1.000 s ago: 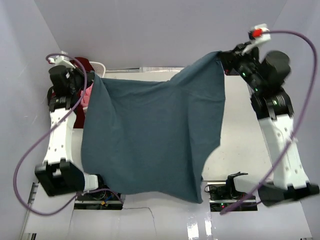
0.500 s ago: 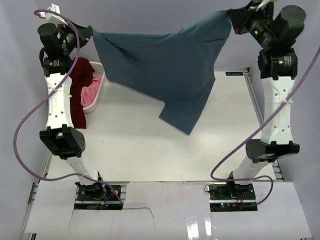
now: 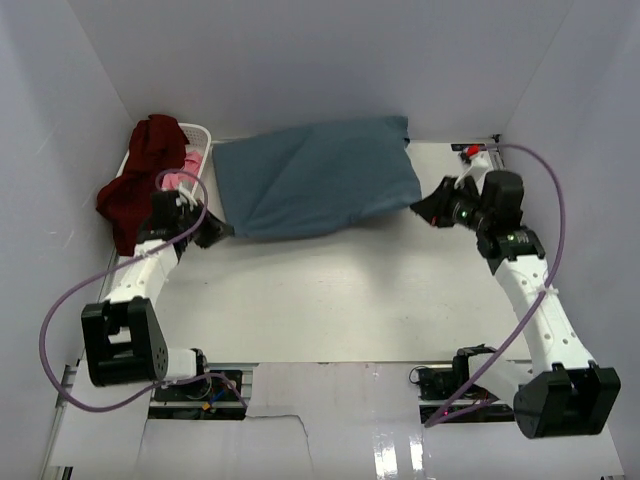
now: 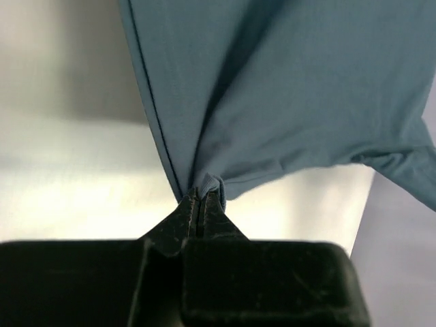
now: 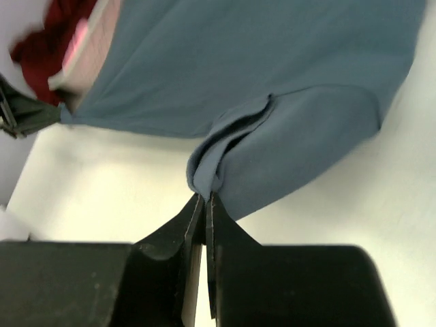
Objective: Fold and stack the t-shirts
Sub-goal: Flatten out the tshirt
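The teal-blue t-shirt (image 3: 315, 178) hangs spread in the air over the far half of the table. My left gripper (image 3: 218, 230) is shut on its near left corner; in the left wrist view the cloth (image 4: 286, 88) bunches at the closed tips (image 4: 199, 197). My right gripper (image 3: 425, 208) is shut on its near right corner; in the right wrist view the cloth (image 5: 259, 75) folds into the closed tips (image 5: 204, 197). The maroon t-shirt (image 3: 142, 178) hangs over the basket's left side, and the pink t-shirt (image 3: 180, 178) shows inside it.
The white laundry basket (image 3: 200, 135) stands at the table's far left corner, against the t-shirt's left edge. Grey walls close in at the back and both sides. The bare white table (image 3: 330, 300) stretches from the shirt to the arm bases.
Both grippers have come down from high at the back and moved toward me. The teal-blue t-shirt, which hung in the air between them, still hangs there, now over the table's far half.
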You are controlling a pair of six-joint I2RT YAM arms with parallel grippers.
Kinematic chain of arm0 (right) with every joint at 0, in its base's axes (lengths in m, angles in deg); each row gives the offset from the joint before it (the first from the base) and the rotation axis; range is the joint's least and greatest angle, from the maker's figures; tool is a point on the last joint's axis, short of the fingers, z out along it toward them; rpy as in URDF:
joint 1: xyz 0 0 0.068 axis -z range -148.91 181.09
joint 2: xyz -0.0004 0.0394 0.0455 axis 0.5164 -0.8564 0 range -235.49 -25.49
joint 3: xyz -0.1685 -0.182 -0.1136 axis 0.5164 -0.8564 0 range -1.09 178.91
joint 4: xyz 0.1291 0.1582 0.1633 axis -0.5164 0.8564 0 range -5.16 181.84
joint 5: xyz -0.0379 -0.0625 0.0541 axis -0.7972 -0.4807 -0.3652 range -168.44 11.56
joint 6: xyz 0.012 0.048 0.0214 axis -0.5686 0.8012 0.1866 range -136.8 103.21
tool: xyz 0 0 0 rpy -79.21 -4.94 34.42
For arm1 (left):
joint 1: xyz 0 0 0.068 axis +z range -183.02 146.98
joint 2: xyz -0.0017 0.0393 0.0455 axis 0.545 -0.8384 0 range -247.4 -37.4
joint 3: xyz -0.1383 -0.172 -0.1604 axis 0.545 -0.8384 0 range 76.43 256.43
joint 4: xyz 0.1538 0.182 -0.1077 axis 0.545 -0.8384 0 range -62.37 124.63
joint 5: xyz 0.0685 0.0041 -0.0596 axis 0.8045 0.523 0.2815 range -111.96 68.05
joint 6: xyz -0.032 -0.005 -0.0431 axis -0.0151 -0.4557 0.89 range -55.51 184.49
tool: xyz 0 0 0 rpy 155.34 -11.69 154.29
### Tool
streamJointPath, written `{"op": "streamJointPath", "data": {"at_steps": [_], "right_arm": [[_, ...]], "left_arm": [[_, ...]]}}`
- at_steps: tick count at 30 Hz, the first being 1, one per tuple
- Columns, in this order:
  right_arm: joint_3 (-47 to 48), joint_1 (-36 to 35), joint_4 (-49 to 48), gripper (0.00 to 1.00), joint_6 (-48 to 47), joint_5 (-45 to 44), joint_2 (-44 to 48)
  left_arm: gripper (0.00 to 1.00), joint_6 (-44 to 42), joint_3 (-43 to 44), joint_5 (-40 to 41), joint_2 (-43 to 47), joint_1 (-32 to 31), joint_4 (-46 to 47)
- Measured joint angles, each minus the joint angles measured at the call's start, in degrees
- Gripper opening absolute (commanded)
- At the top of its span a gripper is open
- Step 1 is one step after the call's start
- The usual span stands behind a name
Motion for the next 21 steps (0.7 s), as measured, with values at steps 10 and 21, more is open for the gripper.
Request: {"op": "streamJointPath", "data": {"at_steps": [10,21], "right_arm": [[-12.9,-3.1,20.3,0.08,0.8,-1.8,16.1],[-19.6,-3.1,31.5,0.08,0.3,-3.3,22.0]], "left_arm": [[0.00,0.3,-18.0,-2.8,18.0,-0.3,-7.0],[0.34,1.0,-18.4,-5.5,18.4,-1.1,-12.7]]}}
